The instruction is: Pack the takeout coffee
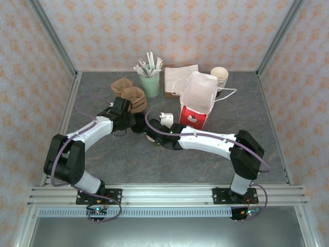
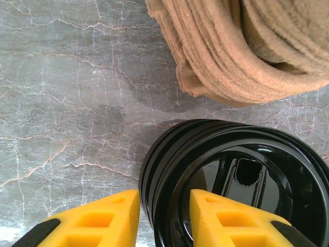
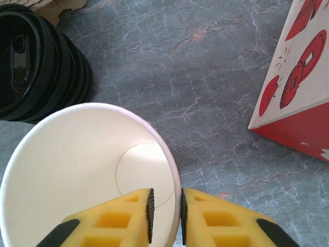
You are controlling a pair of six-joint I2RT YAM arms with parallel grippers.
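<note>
Beside the lid stack (image 3: 41,67), cup (image 3: 77,170) opens upward; left gripper (image 2: 164,216) and right gripper (image 3: 165,211) straddle rims, parted.

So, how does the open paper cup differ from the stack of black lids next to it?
The paper cup is cream-white inside; the lid stack is glossy black. The cup is one piece; the stack is several nested lids. The right end effector straddles the cup's rim, the left end effector the stack's. Both are round.

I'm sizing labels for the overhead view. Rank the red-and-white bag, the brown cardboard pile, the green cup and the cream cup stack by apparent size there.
1. red-and-white bag
2. brown cardboard pile
3. green cup and cream cup stack: too alike to rank.
</note>
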